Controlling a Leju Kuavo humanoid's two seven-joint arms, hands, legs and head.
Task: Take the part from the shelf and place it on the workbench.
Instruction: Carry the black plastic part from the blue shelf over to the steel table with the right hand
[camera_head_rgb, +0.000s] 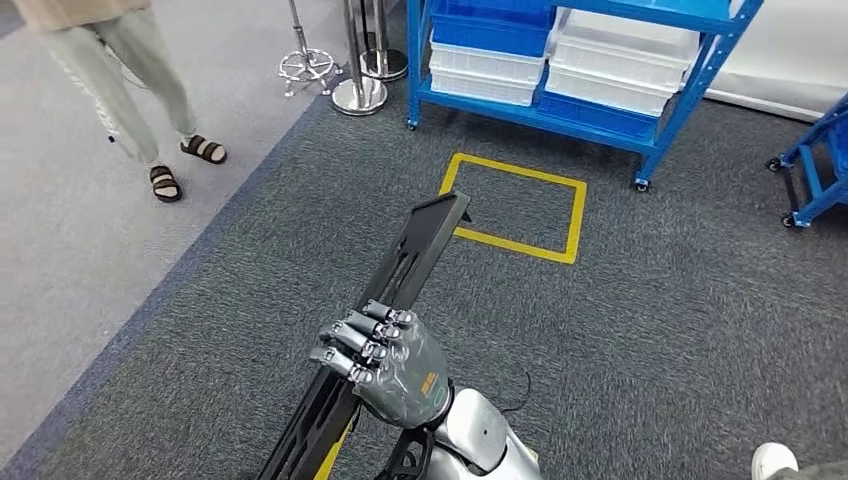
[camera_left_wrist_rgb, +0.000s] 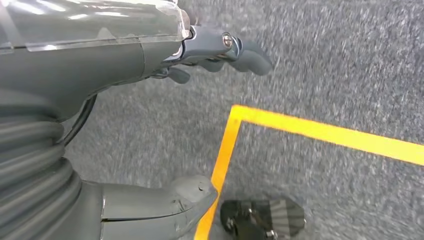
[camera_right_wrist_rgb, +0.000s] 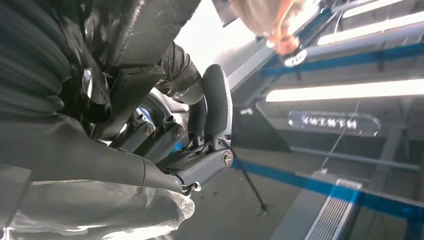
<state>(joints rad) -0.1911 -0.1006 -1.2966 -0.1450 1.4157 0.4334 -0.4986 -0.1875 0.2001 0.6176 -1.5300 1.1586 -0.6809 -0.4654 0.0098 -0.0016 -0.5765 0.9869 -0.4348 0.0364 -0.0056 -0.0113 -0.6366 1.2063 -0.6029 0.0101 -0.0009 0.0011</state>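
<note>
Grey carpet floor (camera_head_rgb: 650, 330) with a yellow taped rectangle (camera_head_rgb: 514, 205) before a blue metal shelf (camera_head_rgb: 590, 110). Your right hand (camera_head_rgb: 385, 365) grips the long black slotted part (camera_head_rgb: 395, 280) mid-length, likely for balance. The left hand (camera_left_wrist_rgb: 220, 50) hangs with fingers loosely curled, holding nothing. Open carpet surrounds you; a person (camera_head_rgb: 120, 70) stands well apart.

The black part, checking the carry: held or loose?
Held: the right hand has its fingers wrapped around the black part, tilted above the carpet.
</note>
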